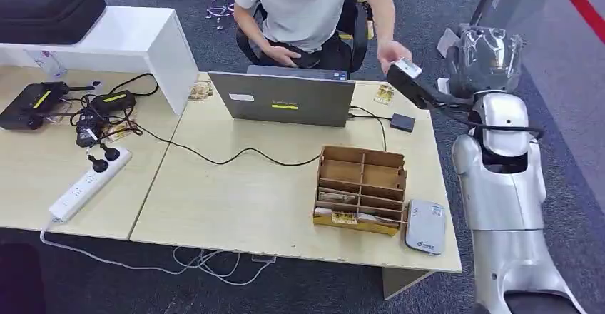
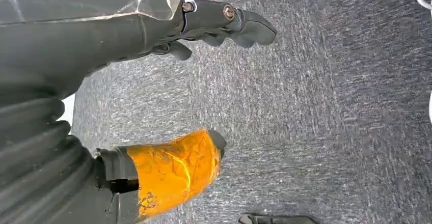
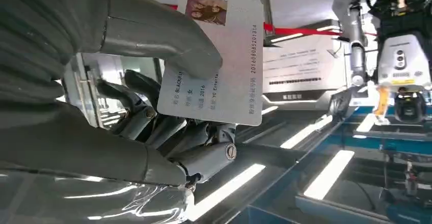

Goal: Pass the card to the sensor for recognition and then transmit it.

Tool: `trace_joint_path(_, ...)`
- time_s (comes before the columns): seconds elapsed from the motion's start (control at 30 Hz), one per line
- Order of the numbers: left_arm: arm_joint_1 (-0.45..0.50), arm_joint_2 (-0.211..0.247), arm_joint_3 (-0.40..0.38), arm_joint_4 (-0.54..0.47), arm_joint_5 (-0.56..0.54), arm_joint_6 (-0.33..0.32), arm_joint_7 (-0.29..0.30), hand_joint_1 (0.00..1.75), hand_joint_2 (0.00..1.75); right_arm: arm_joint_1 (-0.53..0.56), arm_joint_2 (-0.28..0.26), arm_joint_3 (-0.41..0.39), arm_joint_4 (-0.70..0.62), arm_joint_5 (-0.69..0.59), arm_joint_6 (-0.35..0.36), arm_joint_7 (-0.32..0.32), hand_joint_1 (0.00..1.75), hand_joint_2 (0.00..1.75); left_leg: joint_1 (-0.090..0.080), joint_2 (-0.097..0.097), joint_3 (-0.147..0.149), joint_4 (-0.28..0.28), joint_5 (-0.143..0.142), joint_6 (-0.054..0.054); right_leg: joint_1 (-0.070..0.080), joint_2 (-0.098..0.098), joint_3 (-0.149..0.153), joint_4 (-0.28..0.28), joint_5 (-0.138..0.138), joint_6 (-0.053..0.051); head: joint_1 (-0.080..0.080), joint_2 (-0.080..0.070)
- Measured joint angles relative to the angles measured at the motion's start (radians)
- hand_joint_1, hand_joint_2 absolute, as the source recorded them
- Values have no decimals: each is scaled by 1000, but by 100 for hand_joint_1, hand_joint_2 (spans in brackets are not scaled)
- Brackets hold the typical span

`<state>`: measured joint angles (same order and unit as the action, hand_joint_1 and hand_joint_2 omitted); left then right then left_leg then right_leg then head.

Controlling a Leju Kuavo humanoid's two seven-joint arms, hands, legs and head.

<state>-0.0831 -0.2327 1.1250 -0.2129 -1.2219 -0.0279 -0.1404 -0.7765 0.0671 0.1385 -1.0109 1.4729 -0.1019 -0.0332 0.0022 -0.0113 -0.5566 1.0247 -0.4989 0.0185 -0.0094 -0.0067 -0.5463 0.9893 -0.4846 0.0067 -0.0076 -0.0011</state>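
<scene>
Beyond the table's far edge (image 1: 428, 125), the right hand (image 3: 153, 81) pinches the card (image 3: 224, 66), its fingers partly hidden.

This looks like an office or robotics lab workspace. Pale wooden desks (image 1: 235, 200) stand on grey carpet (image 1: 428, 0), carrying an open laptop (image 1: 285, 98), a power strip (image 1: 87, 184), tangled cables (image 1: 107, 118) and a cardboard organiser (image 1: 360, 185). A person (image 1: 307, 14) sits in an office chair behind the laptop. The right wrist view shows long ceiling strip lights (image 3: 326, 175) and another robot rig (image 3: 402, 66).
</scene>
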Motion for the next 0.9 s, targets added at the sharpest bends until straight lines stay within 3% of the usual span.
trace_joint_path(0.43,0,0,11,0,23,12,8,0,175,97,-6,17,-101,-72,-33,-29,175,175,0,0,0,0,0,0,0,0,-1,0,0,0,0,0)
trace_joint_path(0.63,0,-9,38,0,51,10,18,0,175,231,-53,5,-231,-84,-111,-73,175,175,0,0,0,0,-1,0,0,0,0,-1,0,0,0,0)
trace_joint_path(0.9,1,-31,66,1,81,-1,13,0,175,416,-106,-43,-398,-92,-148,-99,175,175,0,-1,0,0,-1,0,0,-1,0,-2,-1,1,0,0)
